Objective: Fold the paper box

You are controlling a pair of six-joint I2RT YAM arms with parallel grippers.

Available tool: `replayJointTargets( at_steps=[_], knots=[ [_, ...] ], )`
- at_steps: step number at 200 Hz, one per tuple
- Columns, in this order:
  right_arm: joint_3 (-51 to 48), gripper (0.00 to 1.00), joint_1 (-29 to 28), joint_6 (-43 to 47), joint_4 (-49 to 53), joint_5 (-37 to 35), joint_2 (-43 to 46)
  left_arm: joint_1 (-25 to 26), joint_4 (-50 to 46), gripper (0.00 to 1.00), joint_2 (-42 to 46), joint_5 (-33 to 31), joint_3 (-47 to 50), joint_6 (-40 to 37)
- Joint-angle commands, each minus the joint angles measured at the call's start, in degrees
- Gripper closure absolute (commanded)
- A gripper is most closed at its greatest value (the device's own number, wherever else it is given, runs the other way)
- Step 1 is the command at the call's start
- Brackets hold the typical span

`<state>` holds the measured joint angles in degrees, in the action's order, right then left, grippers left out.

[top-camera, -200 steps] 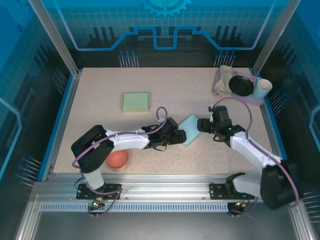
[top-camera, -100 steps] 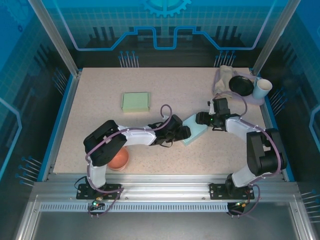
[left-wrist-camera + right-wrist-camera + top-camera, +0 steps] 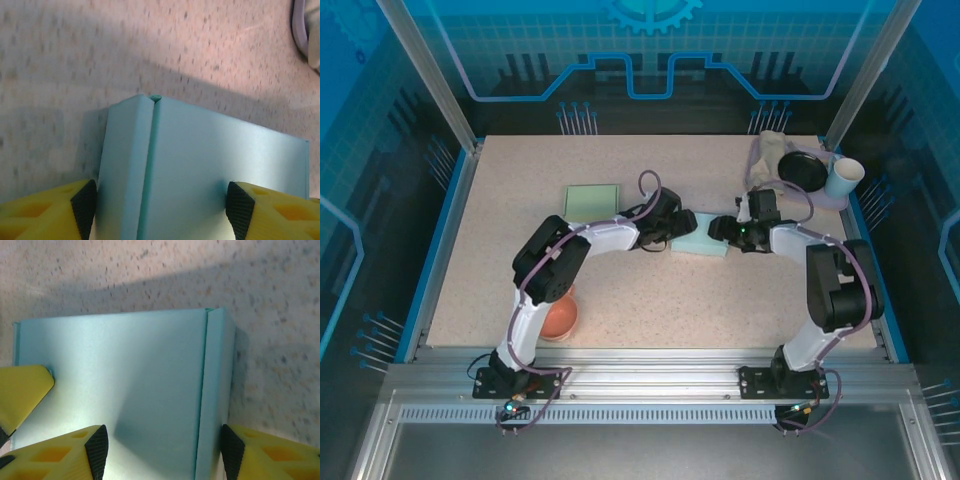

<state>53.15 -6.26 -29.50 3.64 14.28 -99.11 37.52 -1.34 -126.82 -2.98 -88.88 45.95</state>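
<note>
Paper box: the teal paper box (image 3: 703,245) lies flat near the middle of the table (image 3: 500,200), lid down, with a narrow flap folded along each end.
Left gripper: the left gripper (image 3: 680,228) has its jaws spread over one end, one pad at the flap's outer edge and the other on the top face. It is not clamping.
Right gripper: the right gripper (image 3: 725,232) has its jaws spread over the opposite end, mirroring the left.
Why both ends: probably to slide the light box across the table and turn it square.
Stage: looks nearly finished, though the flap seams still show.
Nearby: a pale green box (image 3: 592,202) lies beside the left arm, and an orange bowl (image 3: 557,320) sits well apart.
</note>
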Motion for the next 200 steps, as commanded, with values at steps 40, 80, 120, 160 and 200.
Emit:
replayJointTargets(
  at_steps=[40, 80, 120, 160, 200],
  knots=[
    [10.74, 0.38, -0.92, -3.76, -6.19, 6.84, -11.16, -2.39, -6.07, 0.27, -5.45, -0.11, -11.28, -6.94],
    [11.51, 0.36, -1.03, -5.39, -8.98, 5.61, -12.64, -4.89, -9.51, 0.20, -7.15, -3.20, -13.84, -8.10],
    [9.67, 0.31, -0.50, -3.04, -6.52, 1.92, -8.66, -6.23, -12.65, 0.07, -4.88, -7.16, -13.94, -11.38],
    [7.20, 0.29, 0.53, 1.81, -1.61, -3.43, -0.74, -6.78, -11.91, 0.01, 2.82, -10.00, -9.13, -14.32],
    [2.83, 0.14, 0.71, 7.93, 1.10, -11.18, 9.29, -6.76, -2.75, 0.01, 15.53, -11.81, 4.21, -19.87]
  ],
)
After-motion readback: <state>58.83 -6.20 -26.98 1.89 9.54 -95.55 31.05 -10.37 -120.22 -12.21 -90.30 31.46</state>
